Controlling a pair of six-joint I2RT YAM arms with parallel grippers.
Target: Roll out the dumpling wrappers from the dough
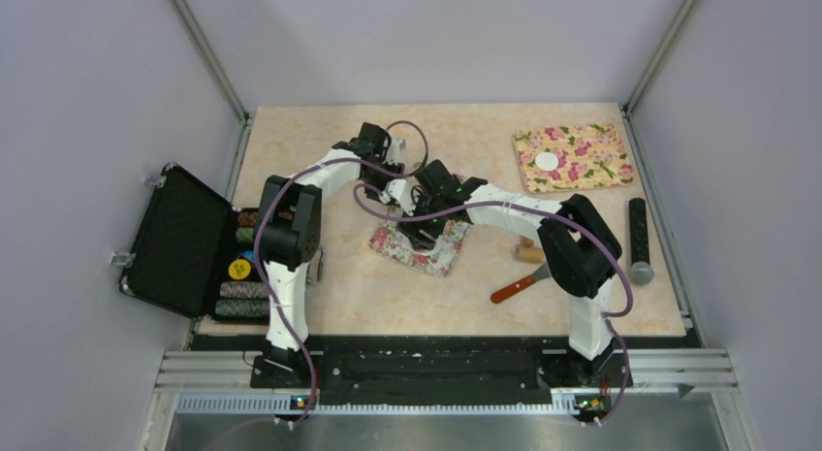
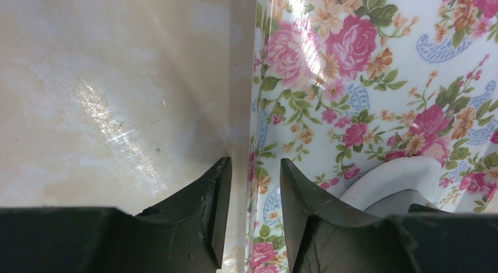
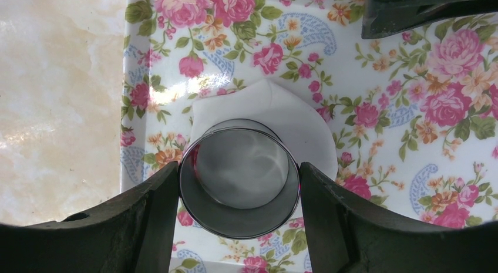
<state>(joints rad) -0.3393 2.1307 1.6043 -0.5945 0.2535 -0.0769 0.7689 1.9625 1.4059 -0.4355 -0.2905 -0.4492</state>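
While the right gripper [image 3: 238, 167] stands roughly half open, clamped on 1 metal ring [image 3: 239, 217], that ring stands over the flattened white dough [image 3: 293, 117] on the small floral mat [image 3: 411, 79] near the tabletop's middle. Left gripper [image 2: 255, 162]: 2 fingers partly open, straddling this mat's edge; whether they clamp it cannot be told. 1 dumpling wrapper [image 1: 548, 161] lies on the larger floral mat [image 1: 591, 165] by the far right corner.
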